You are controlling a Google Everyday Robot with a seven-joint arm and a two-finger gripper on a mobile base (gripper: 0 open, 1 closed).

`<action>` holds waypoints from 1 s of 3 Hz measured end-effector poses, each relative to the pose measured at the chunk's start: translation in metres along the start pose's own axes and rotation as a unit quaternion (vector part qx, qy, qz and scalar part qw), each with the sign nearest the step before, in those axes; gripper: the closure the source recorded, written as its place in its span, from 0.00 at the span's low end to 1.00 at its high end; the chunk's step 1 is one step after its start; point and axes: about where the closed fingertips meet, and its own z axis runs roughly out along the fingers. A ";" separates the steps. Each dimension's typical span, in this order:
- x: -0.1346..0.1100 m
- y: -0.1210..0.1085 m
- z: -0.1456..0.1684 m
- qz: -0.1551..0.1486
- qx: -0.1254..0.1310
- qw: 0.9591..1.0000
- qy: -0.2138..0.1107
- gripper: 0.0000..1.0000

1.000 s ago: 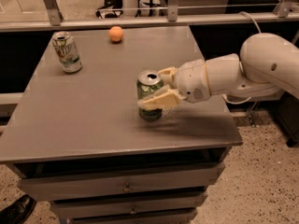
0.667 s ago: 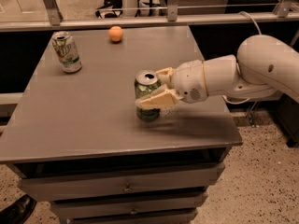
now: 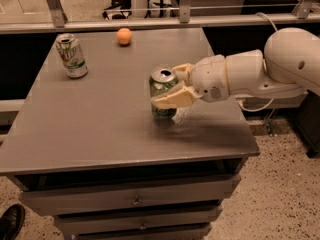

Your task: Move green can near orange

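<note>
The green can (image 3: 161,89) stands upright near the middle of the grey table (image 3: 100,129), silver top showing. My gripper (image 3: 172,86) reaches in from the right and its two cream fingers (image 3: 170,98) are closed around the can's sides, one at the front and one behind. The can's base is at or just above the tabletop. The orange (image 3: 124,36) lies at the far edge of the table, well behind and left of the can.
A white-and-silver can (image 3: 71,55) with green and red logo stands at the far left. A metal railing (image 3: 150,21) runs behind the table. Drawers sit below the front edge. A black shoe (image 3: 11,221) is on the floor at lower left.
The gripper and the green can have shifted slightly upward together. The orange and the other can have not moved.
</note>
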 end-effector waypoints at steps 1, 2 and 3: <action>0.000 0.000 0.000 0.000 0.000 1.000 0.000 1.00; -0.001 -0.014 0.014 -0.010 0.006 1.000 -0.022 1.00; 0.010 -0.044 0.032 -0.019 0.002 0.999 -0.031 1.00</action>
